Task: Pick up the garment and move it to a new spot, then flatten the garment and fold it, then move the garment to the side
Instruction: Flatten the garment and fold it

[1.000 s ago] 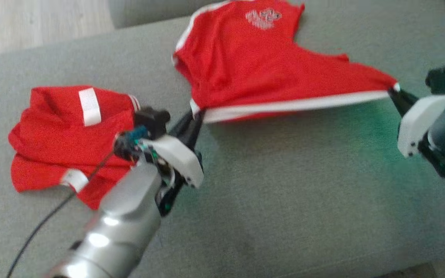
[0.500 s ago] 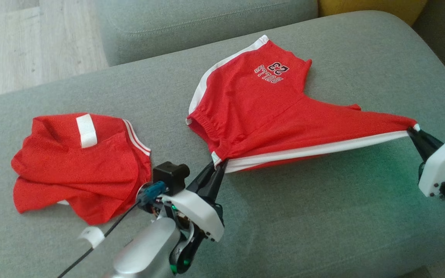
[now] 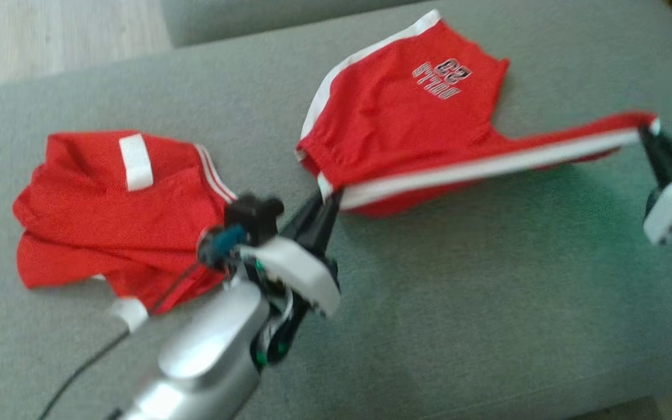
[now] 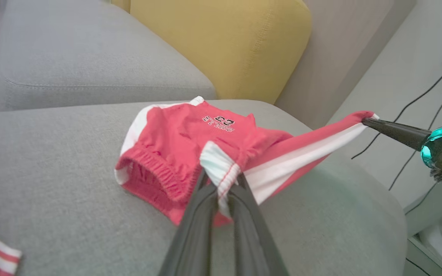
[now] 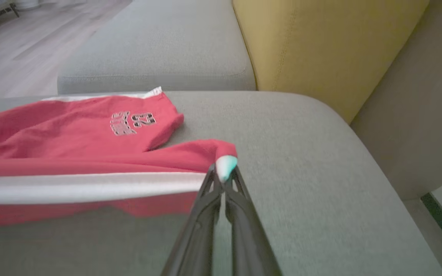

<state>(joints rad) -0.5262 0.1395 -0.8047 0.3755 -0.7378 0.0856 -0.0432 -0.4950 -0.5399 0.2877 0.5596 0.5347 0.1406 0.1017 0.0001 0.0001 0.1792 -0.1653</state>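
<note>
Nearest the camera, the silver left arm (image 3: 207,356) reaches up and across the grey seat (image 3: 458,291), with a black cable (image 3: 79,367) trailing from it. The left gripper (image 3: 327,203) is clamped on the waistband corner of the red shorts (image 3: 406,122); in the left wrist view its dark fingers (image 4: 202,214) pinch the white, red-striped band where it bunches between them. From that corner a white side stripe (image 3: 476,168) runs taut to the right gripper (image 3: 648,133), which is clenched on the far end of the stripe at a leg hem. In the right wrist view the tip of white cloth pokes out between that gripper's (image 5: 223,173) closed fingers. The stretched edge hangs lifted off the seat between the two grippers, with a shadow under it.

Beyond that edge the rest of the shorts lies on the seat, the gathered waist opening towards the left and the leg with the printed number 23 (image 3: 455,69) farthest away. To the robot's left, well apart from the shorts, a second red garment (image 3: 108,216) with white trim lies crumpled on the same seat.

Farther back sit another grey seat (image 4: 90,57) and a yellow cushion (image 5: 320,46), and wooden floor (image 3: 50,35) at the far left.
</note>
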